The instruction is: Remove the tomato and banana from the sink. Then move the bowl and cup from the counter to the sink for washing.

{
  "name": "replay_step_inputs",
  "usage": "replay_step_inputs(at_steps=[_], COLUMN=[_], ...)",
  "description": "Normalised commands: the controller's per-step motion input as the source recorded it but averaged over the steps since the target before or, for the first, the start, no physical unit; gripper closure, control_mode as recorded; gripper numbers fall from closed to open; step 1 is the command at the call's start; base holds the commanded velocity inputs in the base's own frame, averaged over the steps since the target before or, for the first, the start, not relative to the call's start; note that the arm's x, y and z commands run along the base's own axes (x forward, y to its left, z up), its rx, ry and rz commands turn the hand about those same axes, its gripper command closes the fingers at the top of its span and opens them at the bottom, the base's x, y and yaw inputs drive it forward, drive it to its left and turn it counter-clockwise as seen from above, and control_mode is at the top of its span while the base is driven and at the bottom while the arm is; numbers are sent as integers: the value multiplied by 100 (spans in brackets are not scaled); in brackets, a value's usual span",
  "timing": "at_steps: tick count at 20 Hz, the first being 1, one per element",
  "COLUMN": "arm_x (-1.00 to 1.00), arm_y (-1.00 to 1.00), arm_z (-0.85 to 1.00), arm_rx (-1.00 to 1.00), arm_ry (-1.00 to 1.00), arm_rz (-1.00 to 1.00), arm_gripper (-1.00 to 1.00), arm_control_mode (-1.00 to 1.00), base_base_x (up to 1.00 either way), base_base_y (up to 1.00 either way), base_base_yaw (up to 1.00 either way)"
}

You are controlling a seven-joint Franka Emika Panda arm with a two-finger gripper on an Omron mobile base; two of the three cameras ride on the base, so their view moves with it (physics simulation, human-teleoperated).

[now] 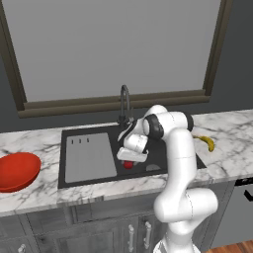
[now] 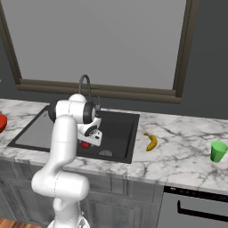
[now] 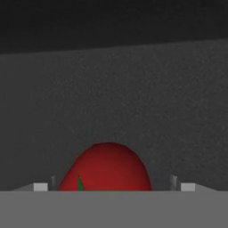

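Observation:
The tomato [image 1: 128,165] [image 2: 84,144] lies on the floor of the black sink [image 1: 89,158] [image 2: 118,129]. My gripper [image 1: 130,161] [image 2: 87,141] [image 3: 114,187] is lowered into the basin right over it and stands open. In the hand view the tomato [image 3: 107,169] sits between the two fingertips [image 3: 41,187], with a gap on each side. The banana [image 1: 206,142] [image 2: 152,141] lies on the counter [image 1: 232,133] [image 2: 187,151] right of the sink. The red bowl [image 1: 20,170] [image 2: 2,122] rests on the counter at the far left. The green cup [image 2: 218,151] stands upright at the far right.
A dark curved faucet [image 1: 124,104] [image 2: 85,87] rises behind the basin, close to my forearm. The grey drainboard panel [image 1: 89,157] covers the sink's left half. A window with a dark sill [image 1: 113,101] runs along the back wall.

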Motion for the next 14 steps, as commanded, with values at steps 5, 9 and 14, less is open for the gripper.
replay_step_inputs(at_steps=[5,9,14], arm_x=[0,2,3], arm_y=[3,9,11], arm_z=[-6,-9,-9], arm_rx=[0,0,0], arm_ry=[3,0,0], arm_rz=[0,0,0], arm_gripper=[-100,-100,-100], arm_control_mode=[-100,-100,-100], base_base_x=[0,0,0], base_base_y=[0,0,0], base_base_yaw=[0,0,0])
